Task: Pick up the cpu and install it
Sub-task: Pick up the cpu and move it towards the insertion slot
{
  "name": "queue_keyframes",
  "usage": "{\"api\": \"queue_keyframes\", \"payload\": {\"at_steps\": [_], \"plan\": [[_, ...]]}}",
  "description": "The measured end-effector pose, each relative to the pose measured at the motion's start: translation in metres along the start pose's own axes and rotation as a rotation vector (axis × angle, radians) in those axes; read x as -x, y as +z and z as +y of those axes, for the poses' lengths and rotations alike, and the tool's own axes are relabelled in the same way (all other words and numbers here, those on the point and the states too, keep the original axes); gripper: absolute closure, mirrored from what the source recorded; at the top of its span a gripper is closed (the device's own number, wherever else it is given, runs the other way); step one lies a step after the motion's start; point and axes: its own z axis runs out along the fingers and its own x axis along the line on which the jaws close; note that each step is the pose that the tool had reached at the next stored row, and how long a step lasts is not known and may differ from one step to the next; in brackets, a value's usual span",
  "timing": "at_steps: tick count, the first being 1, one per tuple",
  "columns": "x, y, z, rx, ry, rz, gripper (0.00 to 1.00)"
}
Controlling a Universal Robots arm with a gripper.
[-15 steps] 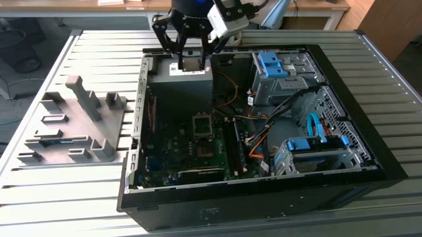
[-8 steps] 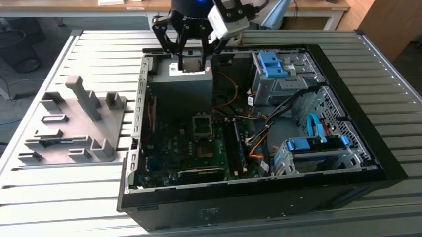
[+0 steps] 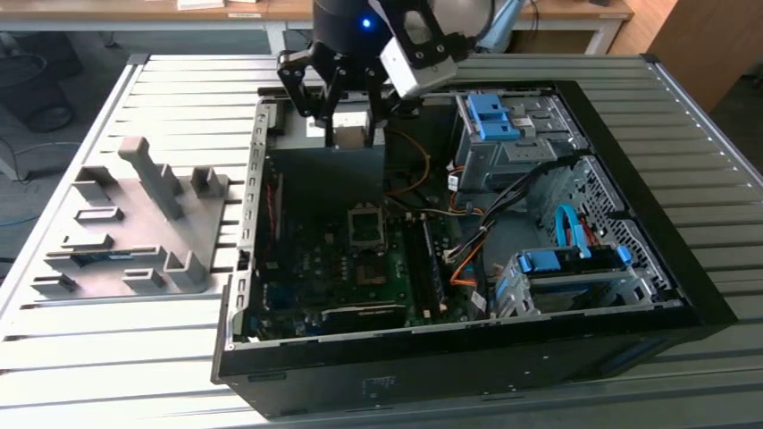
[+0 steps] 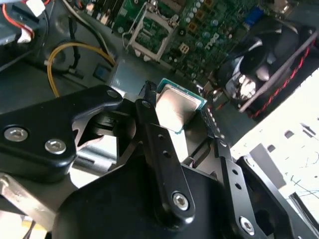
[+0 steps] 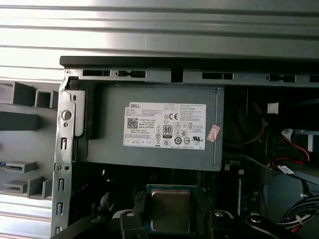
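The cpu (image 4: pixel 174 112) is a small square chip with a dull silver face and a green edge, and it sits clamped between my black fingers (image 4: pixel 149 119). My gripper (image 4: pixel 177 104) is shut on it. In the first wrist view the cpu (image 5: pixel 171 208) hangs just in front of the grey power supply box. In the exterior view my gripper (image 3: pixel 353 121) hovers over the far end of the open computer case (image 3: pixel 477 357), with the cpu (image 3: pixel 353 136) at its tips. The bare cpu socket (image 3: pixel 364 220) on the motherboard lies nearer the camera; the same socket (image 4: pixel 149 32) shows in the second wrist view.
The grey power supply (image 5: pixel 164 124) with its white label lies close under the gripper. Drive bays with blue clips (image 3: pixel 491 116) and bundled cables (image 3: pixel 471 241) fill the case's side on the exterior view's right. A grey parts fixture (image 3: pixel 131 223) lies on the slatted table on that view's left.
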Motion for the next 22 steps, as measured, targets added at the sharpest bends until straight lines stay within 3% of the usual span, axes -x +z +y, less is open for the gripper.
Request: {"api": "queue_keyframes", "payload": {"at_steps": [12, 22], "plan": [[0.0108, 0.0193, -0.0167, -0.0003, 0.000, 0.0002, 0.53], [0.0130, 0.0359, -0.0263, -0.0002, 0.000, 0.0001, 0.53]]}}
